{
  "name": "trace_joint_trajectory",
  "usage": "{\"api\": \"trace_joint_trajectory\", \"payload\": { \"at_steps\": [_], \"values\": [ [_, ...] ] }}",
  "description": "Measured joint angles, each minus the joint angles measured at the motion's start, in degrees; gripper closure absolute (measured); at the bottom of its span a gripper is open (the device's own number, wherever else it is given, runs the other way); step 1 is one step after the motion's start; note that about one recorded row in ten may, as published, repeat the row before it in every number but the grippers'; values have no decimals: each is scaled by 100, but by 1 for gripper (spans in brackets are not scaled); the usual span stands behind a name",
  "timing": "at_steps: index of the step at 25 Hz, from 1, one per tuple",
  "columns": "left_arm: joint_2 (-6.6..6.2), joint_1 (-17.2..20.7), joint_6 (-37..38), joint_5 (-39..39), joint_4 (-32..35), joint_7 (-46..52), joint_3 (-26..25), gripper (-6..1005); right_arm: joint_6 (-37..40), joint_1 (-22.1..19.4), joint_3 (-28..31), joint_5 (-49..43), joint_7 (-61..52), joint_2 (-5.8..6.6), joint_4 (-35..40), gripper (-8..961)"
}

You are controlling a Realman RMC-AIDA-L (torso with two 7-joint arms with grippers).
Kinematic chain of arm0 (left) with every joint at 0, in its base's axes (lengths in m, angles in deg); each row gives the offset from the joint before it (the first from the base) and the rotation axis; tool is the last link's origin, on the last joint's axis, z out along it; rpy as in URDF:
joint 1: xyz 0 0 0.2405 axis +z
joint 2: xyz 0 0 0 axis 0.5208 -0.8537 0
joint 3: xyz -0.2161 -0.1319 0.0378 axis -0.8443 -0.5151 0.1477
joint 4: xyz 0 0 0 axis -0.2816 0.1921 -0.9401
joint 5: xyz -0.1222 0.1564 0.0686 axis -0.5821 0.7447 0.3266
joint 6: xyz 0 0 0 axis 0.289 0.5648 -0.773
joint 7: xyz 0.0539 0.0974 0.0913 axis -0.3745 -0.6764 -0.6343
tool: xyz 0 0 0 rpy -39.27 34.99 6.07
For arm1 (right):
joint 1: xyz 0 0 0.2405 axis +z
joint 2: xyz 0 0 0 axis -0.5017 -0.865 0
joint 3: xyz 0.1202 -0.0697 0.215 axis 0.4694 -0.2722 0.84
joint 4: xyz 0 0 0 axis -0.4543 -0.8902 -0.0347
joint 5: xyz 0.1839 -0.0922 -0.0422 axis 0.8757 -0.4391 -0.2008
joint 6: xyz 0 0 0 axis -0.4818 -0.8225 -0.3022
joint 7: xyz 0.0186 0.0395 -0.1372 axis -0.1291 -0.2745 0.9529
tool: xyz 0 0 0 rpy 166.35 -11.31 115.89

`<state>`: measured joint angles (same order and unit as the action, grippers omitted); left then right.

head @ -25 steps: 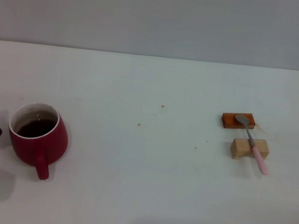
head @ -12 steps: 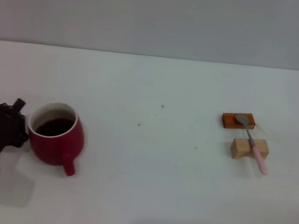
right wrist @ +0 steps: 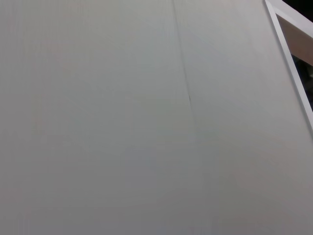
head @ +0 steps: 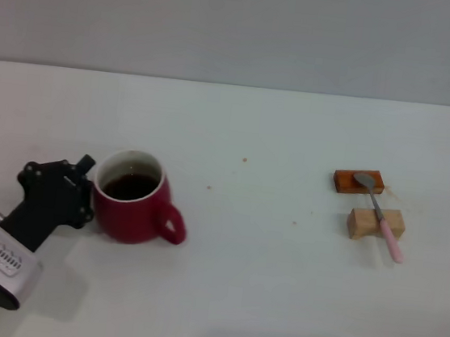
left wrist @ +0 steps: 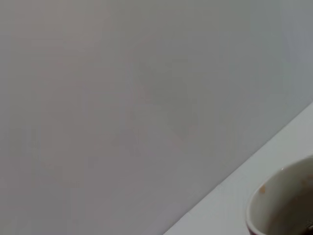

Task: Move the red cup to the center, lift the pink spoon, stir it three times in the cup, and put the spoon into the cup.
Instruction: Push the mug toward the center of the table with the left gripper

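Note:
The red cup (head: 132,208), with dark liquid inside, stands on the white table (head: 243,293) left of the middle, its handle pointing right. Its white rim also shows in the left wrist view (left wrist: 281,203). My left gripper (head: 76,191) is black and sits right against the cup's left side. The pink spoon (head: 382,216) lies at the right across two small blocks, with its grey bowl on the far one and its pink handle toward me. My right gripper is out of view.
An orange-brown block (head: 345,182) and a pale wooden block (head: 360,223) lie under the spoon at the right. A grey wall stands behind the table's far edge. The right wrist view shows a plain wall and, at the right, a white-framed opening.
My left gripper has moved right and the cup has slid right with it, from the left edge toward the middle. The cup's handle has swung from pointing at me to pointing right.

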<state>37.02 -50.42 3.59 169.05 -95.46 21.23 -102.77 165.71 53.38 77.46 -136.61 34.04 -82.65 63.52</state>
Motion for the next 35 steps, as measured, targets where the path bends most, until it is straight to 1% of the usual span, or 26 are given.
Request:
{"api": "trace_joint_trajectory", "payload": {
  "at_steps": [8,15,30,35],
  "values": [
    [10,-63,-151,-1,-214,-1,164,938,3,-22,0,0,0,-1,0,170],
    [21,-159,-430,0,-555,20,483,929,8,-36,0,0,0,-6,0,170],
    [37,-171,-504,-1,-836,65,880,912,63,-50,0,0,0,-29,0,171],
    [46,-169,-518,-6,-863,66,921,906,62,-50,0,0,-1,-42,0,170]
  ]
}}
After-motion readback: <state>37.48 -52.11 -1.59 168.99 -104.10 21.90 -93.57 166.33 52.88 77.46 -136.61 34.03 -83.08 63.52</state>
